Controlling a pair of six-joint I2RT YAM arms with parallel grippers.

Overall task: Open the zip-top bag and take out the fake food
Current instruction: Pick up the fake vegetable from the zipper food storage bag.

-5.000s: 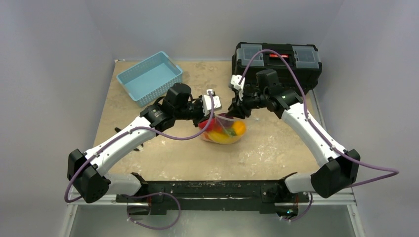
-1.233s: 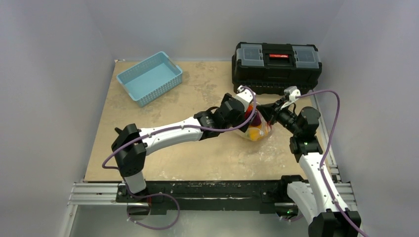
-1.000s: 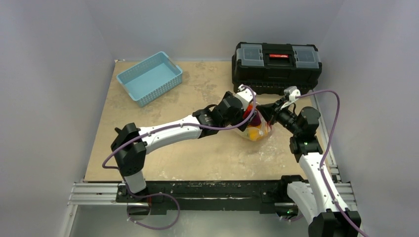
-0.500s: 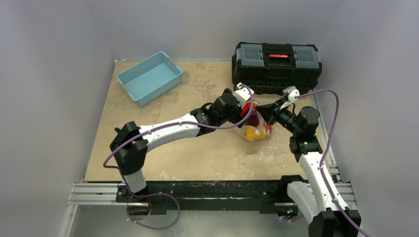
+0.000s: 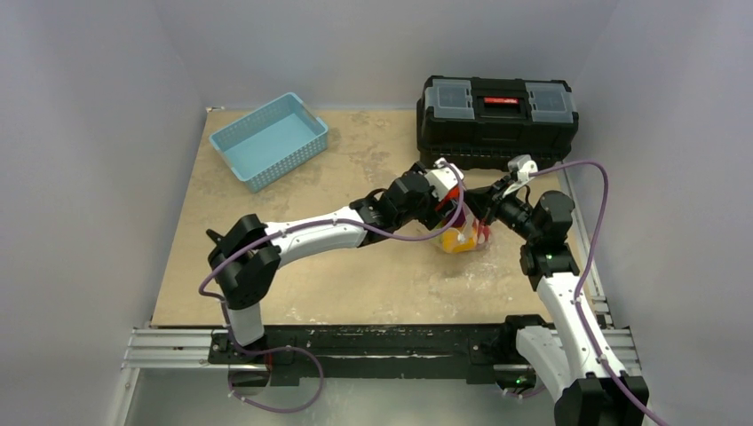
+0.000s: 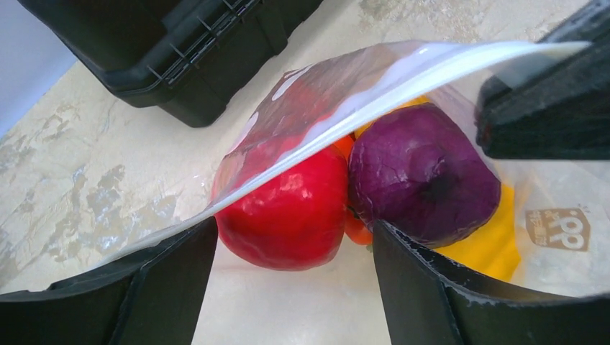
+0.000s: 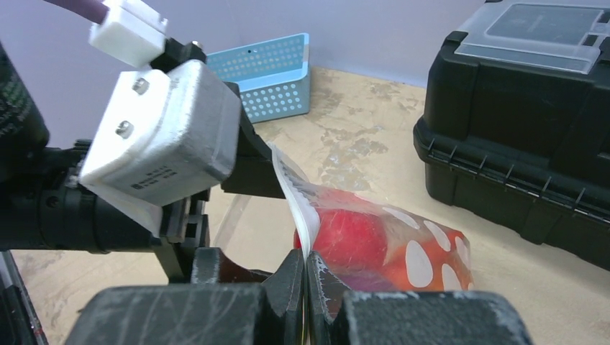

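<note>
Two grippers at zip-top bag point(image 7: 421, 251) | bag: just in front of black toolbox point(image 5: 497, 115), mouth open | right gripper point(image 7: 303, 264): pressed together, pinching the bag's white zip strip point(image 7: 291, 188) | left gripper point(image 6: 291, 237): jaws spread at the mouth, flanking the red piece of fake food point(image 6: 288, 205), purple piece touching it

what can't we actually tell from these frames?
- Left wrist view: orange piece and yellow piece sit mostly behind the red fruit and purple onion; food count unclear.
- Top view: zip-top bag mouth too small and crowded to read.
- Right wrist view: toolbox cut by the frame edge; blue basket partly behind the left arm's white housing.
</note>
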